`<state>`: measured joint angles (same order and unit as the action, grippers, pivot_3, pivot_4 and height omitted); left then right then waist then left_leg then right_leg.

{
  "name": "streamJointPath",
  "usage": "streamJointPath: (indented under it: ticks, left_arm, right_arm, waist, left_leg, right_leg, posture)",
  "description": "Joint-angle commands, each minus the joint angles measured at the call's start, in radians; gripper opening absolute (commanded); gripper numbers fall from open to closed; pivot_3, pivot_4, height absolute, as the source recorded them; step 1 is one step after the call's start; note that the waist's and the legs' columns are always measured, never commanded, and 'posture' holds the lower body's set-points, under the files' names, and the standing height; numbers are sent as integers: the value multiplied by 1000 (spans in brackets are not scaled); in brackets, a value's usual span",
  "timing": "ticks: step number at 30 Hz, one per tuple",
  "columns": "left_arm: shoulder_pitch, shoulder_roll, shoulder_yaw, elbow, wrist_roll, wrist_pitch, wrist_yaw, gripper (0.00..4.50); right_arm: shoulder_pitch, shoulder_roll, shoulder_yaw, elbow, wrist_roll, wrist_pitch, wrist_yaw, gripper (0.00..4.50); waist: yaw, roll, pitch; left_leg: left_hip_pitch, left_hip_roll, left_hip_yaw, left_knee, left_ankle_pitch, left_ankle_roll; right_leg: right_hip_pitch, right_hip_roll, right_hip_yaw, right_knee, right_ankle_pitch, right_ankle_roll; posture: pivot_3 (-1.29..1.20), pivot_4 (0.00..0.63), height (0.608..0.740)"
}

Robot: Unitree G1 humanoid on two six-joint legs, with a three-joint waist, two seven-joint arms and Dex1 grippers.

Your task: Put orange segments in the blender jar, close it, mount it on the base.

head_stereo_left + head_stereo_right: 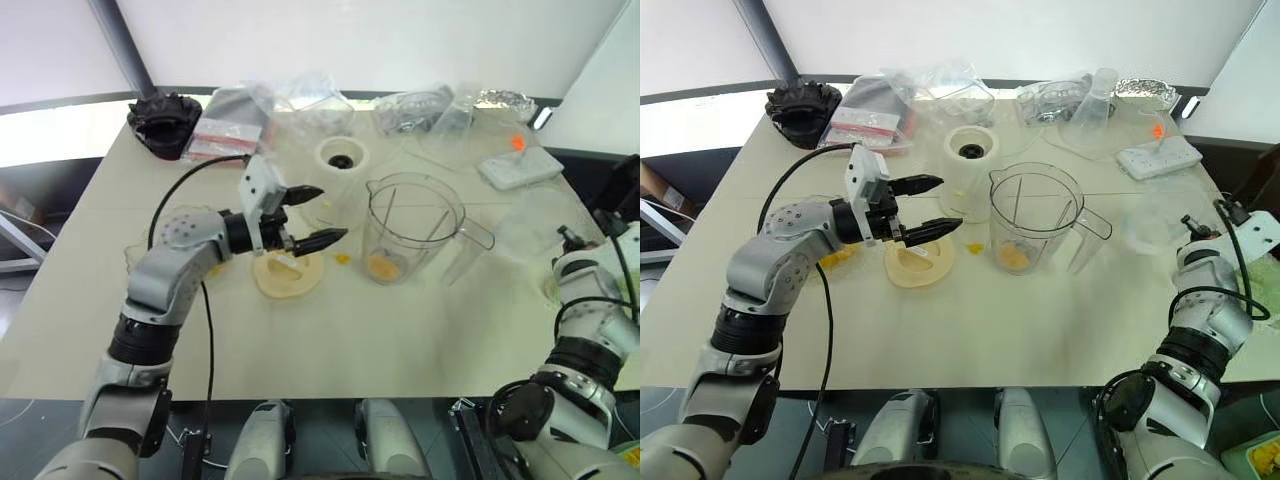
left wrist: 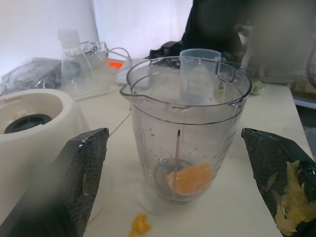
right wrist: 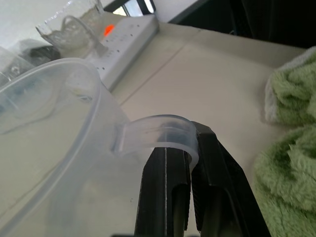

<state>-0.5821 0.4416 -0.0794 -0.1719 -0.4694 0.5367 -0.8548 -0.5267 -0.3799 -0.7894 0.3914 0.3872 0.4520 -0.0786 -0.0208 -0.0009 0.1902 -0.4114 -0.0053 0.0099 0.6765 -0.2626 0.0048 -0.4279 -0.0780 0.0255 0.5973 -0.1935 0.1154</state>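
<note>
At the middle of the tabletop stands the blender jar (image 1: pixel 410 225), upright and open-topped, its long axis vertical, its handle turned toward the right edge, and a few orange segments (image 2: pixel 190 178) lie at its bottom by the blade. The left gripper (image 1: pixel 332 212) hovers just beside it on the left-edge side, jaws spread wide and empty, fingers level and aimed straight at the jar wall. Directly under those fingers lies the flat cream lid (image 1: pixel 290 272), and a stray scrap of orange (image 1: pixel 343 259) sits between lid and jar. The base (image 1: pixel 343 157) waits just beyond, toward the far edge. So the left arm is clearly the nearer one to the jar, and I'd say closing it means dropping down for that lid first. Over at the right edge, the right gripper (image 3: pixel 190 148) is clamped on the loop handle of a clear bowl (image 3: pixel 49 138), a green towel (image 3: pixel 291 163) alongside. The head views give the layout; the left wrist view adds the fruit inside and pulp stuck on one finger (image 2: pixel 291 197); the right wrist view alone confirms that pinch on the handle
</note>
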Motion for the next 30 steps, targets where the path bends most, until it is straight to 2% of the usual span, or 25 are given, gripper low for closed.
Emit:
streamJointPath:
  ticks: [1,13,18,21,25,30]
  left_arm:
    - [27,2,18,-42,-6,-24,5,4500]
    - [51,4,21,-38,1,-49,15,4500]
    - [46,5,19,-37,2,-48,16,4500]
    - [44,3,18,-41,1,-45,20,4500]
    - [35,0,15,-36,3,-45,24,4500]
    - [24,-3,13,-26,4,-46,25,4500]
  right_arm:
    - [-13,-38,17,14,10,-79,20,44]
    - [34,-82,98,171,-28,-221,61,44]
    - [45,-91,123,195,-20,-225,72,44]
    - [51,-92,132,194,-15,-225,74,990]
    - [85,-97,174,164,-43,-204,73,3001]
    - [140,-77,184,101,-36,-199,58,3001]
  waist:
    - [-2,0,0]
    - [0,0,0]
    - [1,0,0]
    - [1,0,0]
    - [-4,0,0]
    - [-11,0,0]
  left_leg:
    - [0,0,1,0,0,0]
    - [1,0,1,0,0,0]
    - [1,0,1,0,0,0]
    - [1,0,1,0,0,0]
    - [1,0,1,0,0,0]
    - [2,0,1,0,0,0]
  right_leg:
    - [0,0,0,0,0,0]
    - [0,0,1,-1,0,0]
    - [1,0,1,-1,0,0]
    - [1,0,1,-1,0,0]
    - [1,0,1,-1,0,0]
    - [1,0,1,0,0,0]
  posture:
    - [0,150,740]
    - [0,150,740]
    - [0,150,740]
    - [0,150,740]
    - [0,150,740]
    - [0,150,740]
